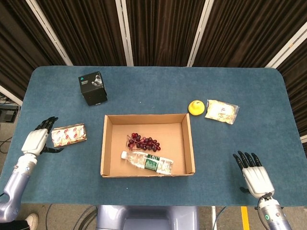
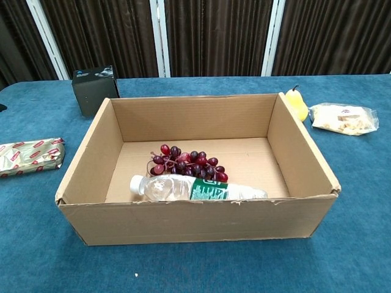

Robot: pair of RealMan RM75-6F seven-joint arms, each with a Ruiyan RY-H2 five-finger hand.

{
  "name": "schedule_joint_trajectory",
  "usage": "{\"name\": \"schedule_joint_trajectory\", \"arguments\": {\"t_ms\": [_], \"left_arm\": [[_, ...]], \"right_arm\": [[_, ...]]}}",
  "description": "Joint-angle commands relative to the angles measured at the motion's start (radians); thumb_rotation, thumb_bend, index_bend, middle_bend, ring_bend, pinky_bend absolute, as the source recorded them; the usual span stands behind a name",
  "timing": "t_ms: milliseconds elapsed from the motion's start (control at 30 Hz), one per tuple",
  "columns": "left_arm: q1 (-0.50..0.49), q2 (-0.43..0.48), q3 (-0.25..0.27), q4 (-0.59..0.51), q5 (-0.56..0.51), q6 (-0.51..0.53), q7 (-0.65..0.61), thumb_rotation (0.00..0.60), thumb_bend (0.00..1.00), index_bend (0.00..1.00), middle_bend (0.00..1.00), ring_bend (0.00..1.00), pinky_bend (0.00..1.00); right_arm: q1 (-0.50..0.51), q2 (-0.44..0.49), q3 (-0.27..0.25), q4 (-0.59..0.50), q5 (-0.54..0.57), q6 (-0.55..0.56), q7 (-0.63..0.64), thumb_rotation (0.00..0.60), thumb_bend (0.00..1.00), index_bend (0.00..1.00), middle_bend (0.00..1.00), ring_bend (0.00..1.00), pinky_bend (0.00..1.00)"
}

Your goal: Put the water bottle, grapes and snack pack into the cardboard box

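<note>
The open cardboard box (image 1: pixel 102 143) (image 2: pixel 195 221) sits mid-table. Inside it lie a bunch of dark red grapes (image 1: pixel 143 142) (image 2: pixel 186 162) and a clear water bottle (image 1: pixel 147 162) (image 2: pixel 195 188) with a green label, on its side nearer the front wall. A red-and-white printed snack pack (image 1: pixel 69 135) (image 2: pixel 30 155) lies flat on the table left of the box. My left hand (image 1: pixel 37 141) is just beside the pack's left end, fingers spread, holding nothing. My right hand (image 1: pixel 254 175) hovers open near the front right edge, far from everything.
A yellow pear (image 1: pixel 195 107) (image 2: pixel 297 104) and a clear bag of pale snacks (image 1: pixel 221 111) (image 2: pixel 342 118) lie right of the box's far corner. A black cube box (image 1: pixel 92 87) (image 2: pixel 95 88) stands at the back left. The table (image 1: pixel 158 86) is blue cloth.
</note>
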Motion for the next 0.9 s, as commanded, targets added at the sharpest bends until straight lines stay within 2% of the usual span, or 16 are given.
{"name": "schedule_joint_trajectory", "arguments": {"t_ms": [33, 333, 467, 533, 600, 700, 800, 900], "left_arm": [[-0.026, -0.028, -0.018, 0.04, -0.036, -0.045, 0.02, 0.599, 0.04, 0.0, 0.0, 0.0, 0.12], [-0.071, -0.093, -0.022, 0.13, -0.073, -0.158, 0.047, 0.599, 0.04, 0.04, 0.0, 0.0, 0.12], [-0.086, -0.12, -0.028, 0.158, -0.082, -0.185, 0.053, 0.6, 0.09, 0.19, 0.01, 0.01, 0.13], [-0.092, -0.132, -0.03, 0.166, -0.084, -0.189, 0.06, 0.6, 0.17, 0.29, 0.08, 0.08, 0.18], [-0.092, -0.15, -0.039, 0.174, -0.086, -0.167, 0.074, 0.6, 0.31, 0.43, 0.24, 0.24, 0.29], [-0.082, -0.185, -0.057, 0.184, -0.09, -0.097, 0.098, 0.6, 0.44, 0.61, 0.43, 0.41, 0.43], [-0.068, -0.202, -0.066, 0.179, -0.083, -0.029, 0.127, 0.6, 0.5, 0.74, 0.54, 0.51, 0.51], [-0.046, -0.191, -0.077, 0.141, -0.063, 0.04, 0.119, 0.6, 0.55, 0.78, 0.57, 0.54, 0.54]], "right_arm": [[-0.002, 0.005, -0.003, -0.003, -0.003, 0.002, 0.006, 0.6, 0.0, 0.0, 0.0, 0.0, 0.0], [-0.01, 0.018, -0.004, -0.001, -0.004, 0.016, 0.031, 0.6, 0.0, 0.0, 0.0, 0.0, 0.0], [-0.008, 0.019, -0.008, 0.0, -0.007, 0.008, 0.038, 0.6, 0.0, 0.0, 0.0, 0.0, 0.0], [-0.006, 0.02, -0.009, -0.001, -0.009, 0.007, 0.04, 0.6, 0.0, 0.0, 0.0, 0.0, 0.0], [-0.006, 0.021, -0.009, -0.001, -0.008, 0.004, 0.043, 0.6, 0.0, 0.0, 0.0, 0.0, 0.0], [-0.006, 0.023, -0.01, -0.002, -0.01, 0.004, 0.047, 0.6, 0.0, 0.0, 0.0, 0.0, 0.0], [-0.006, 0.026, -0.011, -0.003, -0.016, 0.007, 0.053, 0.6, 0.0, 0.0, 0.0, 0.0, 0.0], [-0.007, 0.029, -0.013, -0.003, -0.021, 0.01, 0.059, 0.6, 0.0, 0.0, 0.0, 0.0, 0.0]]}}
